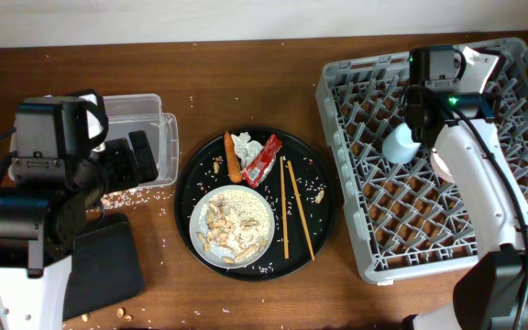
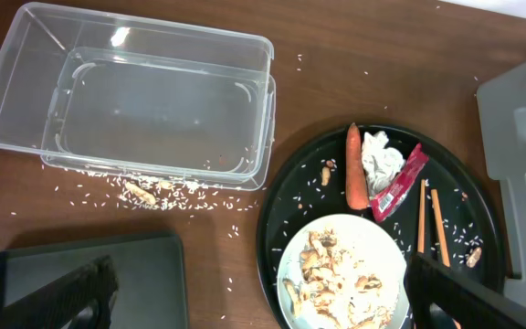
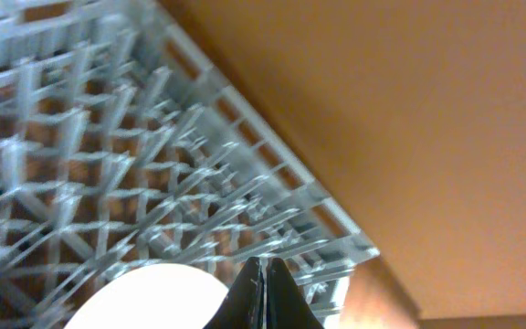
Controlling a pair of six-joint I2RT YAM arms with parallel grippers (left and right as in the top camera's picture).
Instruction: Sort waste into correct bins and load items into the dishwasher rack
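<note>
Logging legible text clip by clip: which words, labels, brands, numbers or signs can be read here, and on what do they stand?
No text can be read in any view.
red wrapper: pale marks that may be print, too small and blurred to read.
clear tub: no marking shows.
dishwasher rack: no marking shows.

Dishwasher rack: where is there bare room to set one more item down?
Free: the rack's near-left part, between the light blue cup and its front edge. Crowded: the far side, where the cup sits and the right arm hangs over.
</note>
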